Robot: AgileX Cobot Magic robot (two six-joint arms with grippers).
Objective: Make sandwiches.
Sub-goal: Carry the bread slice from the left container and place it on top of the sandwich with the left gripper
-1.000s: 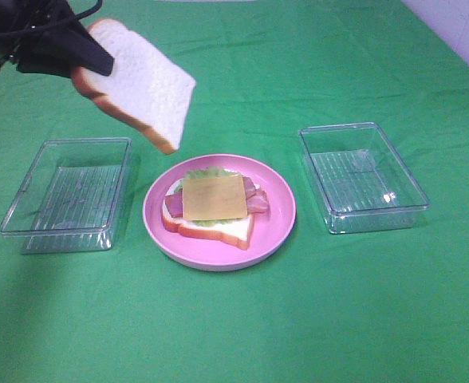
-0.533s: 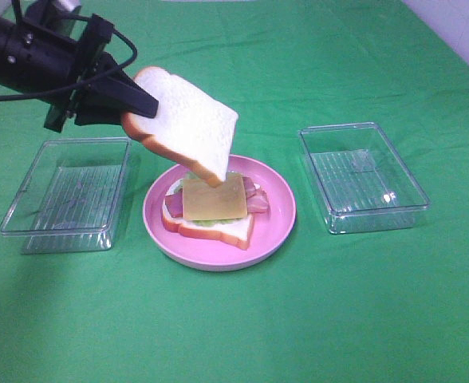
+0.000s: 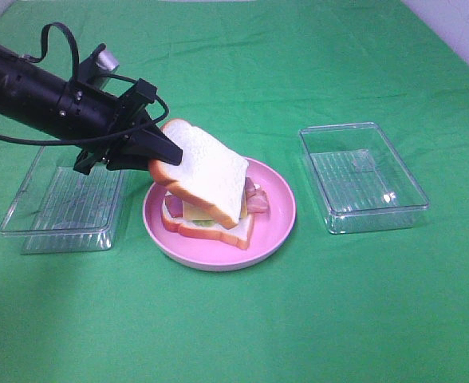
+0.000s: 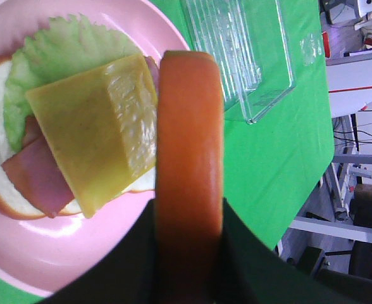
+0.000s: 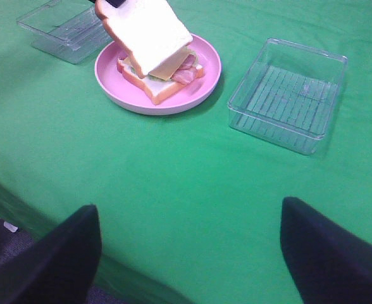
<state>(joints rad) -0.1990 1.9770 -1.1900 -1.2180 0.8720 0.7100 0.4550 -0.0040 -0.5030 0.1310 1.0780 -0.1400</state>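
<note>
On the pink plate lies an open sandwich: a bread slice under green lettuce, reddish bacon and a yellow cheese square. My left gripper is shut on the crust of a second bread slice, held tilted just above the cheese, its low end near the stack. The left wrist view shows that slice's orange crust edge-on. Far from the plate, at the table's near side, my right gripper stands open and holds nothing; the exterior high view does not show it.
Two clear plastic boxes stand on the green cloth, one left of the plate under my left arm and one to the right. The cloth runs to the table's near edge in the right wrist view.
My left gripper has come down and to the right with the bread slice, from high above the left box to just over the cheese on the plate.
</note>
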